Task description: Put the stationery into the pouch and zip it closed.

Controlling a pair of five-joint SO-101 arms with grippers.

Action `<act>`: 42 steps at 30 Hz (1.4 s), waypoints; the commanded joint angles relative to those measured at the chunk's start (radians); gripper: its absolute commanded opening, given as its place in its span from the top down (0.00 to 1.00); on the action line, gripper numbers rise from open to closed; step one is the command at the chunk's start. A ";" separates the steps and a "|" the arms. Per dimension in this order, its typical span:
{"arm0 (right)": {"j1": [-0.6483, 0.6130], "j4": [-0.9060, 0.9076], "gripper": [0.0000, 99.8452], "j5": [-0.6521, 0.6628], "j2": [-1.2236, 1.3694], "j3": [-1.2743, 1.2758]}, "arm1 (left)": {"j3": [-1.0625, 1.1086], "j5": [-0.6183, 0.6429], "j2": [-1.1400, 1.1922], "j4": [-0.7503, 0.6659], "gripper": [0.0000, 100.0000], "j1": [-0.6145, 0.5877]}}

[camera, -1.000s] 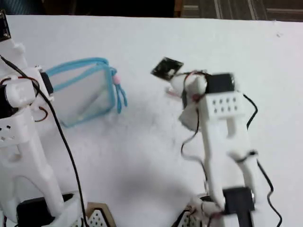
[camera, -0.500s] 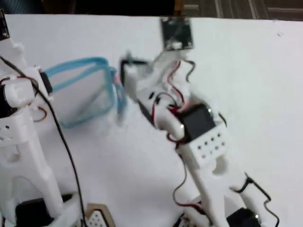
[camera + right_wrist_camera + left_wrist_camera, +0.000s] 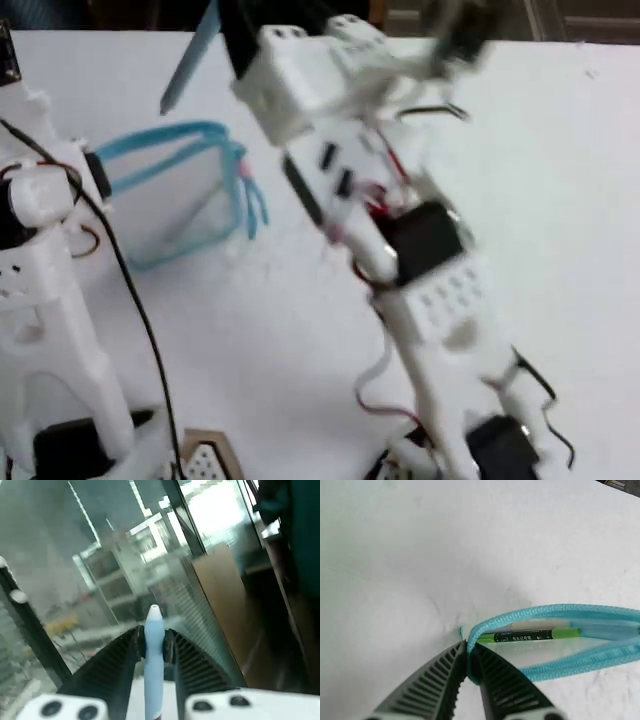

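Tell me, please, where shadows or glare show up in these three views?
High view: soft light; the right arm casts a faint grey shadow on the white table. Left wrist view: slight shading beside the pouch, no glare. Right wrist view: bright window glare behind the pen in the right gripper.

One pouch (image 3: 175, 195), one blue pen (image 3: 153, 665), one green marker (image 3: 530, 636)

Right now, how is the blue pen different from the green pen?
The blue pen is pale blue with a white tip; the green pen is green with a dark barrel. The blue pen is clamped between the right arm's fingers, raised off the table; the green pen lies inside the pouch. Both are pens.
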 commanded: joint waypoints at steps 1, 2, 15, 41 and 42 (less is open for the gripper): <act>-0.005 -0.021 0.98 -0.011 0.088 -0.043 | 0.002 -0.006 0.036 0.002 0.98 0.002; -0.013 -0.021 0.98 -0.011 0.113 -0.043 | 0.002 -0.006 0.036 0.002 0.98 0.002; -0.150 -0.013 0.98 0.049 0.130 0.137 | 0.002 -0.006 0.036 0.000 0.98 0.002; 0.375 0.231 0.73 0.516 0.197 0.261 | 0.002 -0.006 0.036 -0.002 0.98 0.002; 0.383 0.300 0.73 0.618 0.239 0.256 | 0.002 -0.006 0.036 -0.002 0.98 0.002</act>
